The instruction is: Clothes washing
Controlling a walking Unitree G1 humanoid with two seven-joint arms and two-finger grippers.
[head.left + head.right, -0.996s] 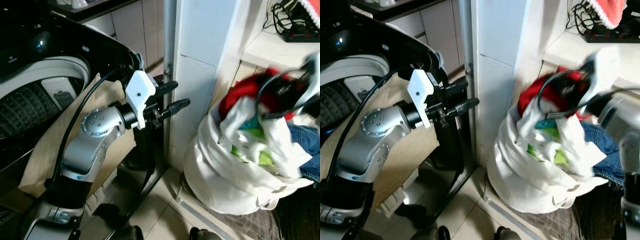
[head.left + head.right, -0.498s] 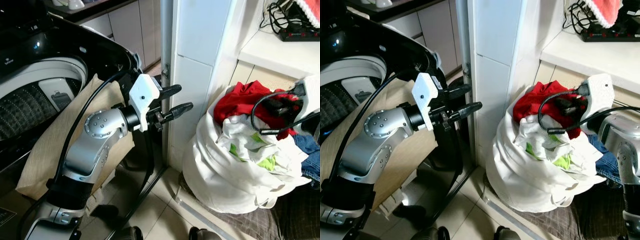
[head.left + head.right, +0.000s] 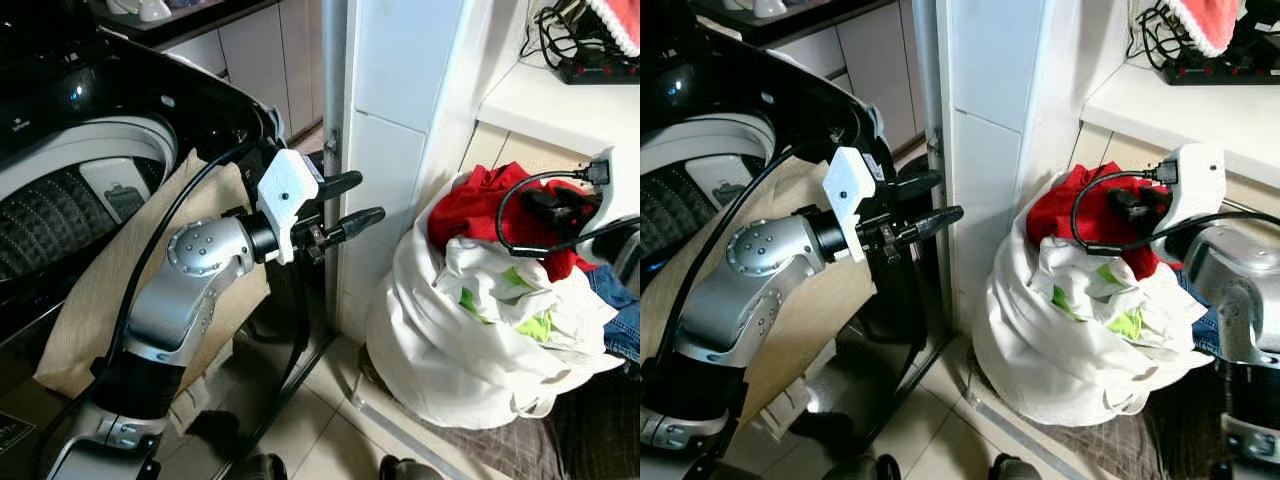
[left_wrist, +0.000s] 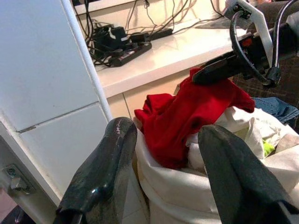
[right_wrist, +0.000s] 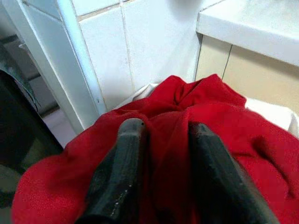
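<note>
A red garment (image 3: 478,205) lies on top of a full white laundry bag (image 3: 440,345) on the floor at the right. My right gripper (image 5: 167,125) is pressed down into it. Its two black fingers (image 4: 217,70) stand close together with a fold of red cloth pinched between them. The left gripper (image 3: 370,195) hangs open and empty in mid-air beside the white tiled pillar (image 3: 390,140), pointing toward the bag. The washing machine (image 3: 70,190) stands at the left with its drum open.
White and green clothes fill the bag under the red one, and blue jeans (image 3: 622,310) lie at its right. A white shelf with a power strip (image 3: 600,68) and cables is above the bag. A beige panel leans against the machine.
The right gripper swung in fast from the right a second ago and now moves slowly on the red garment. The left arm has stayed where it was.
</note>
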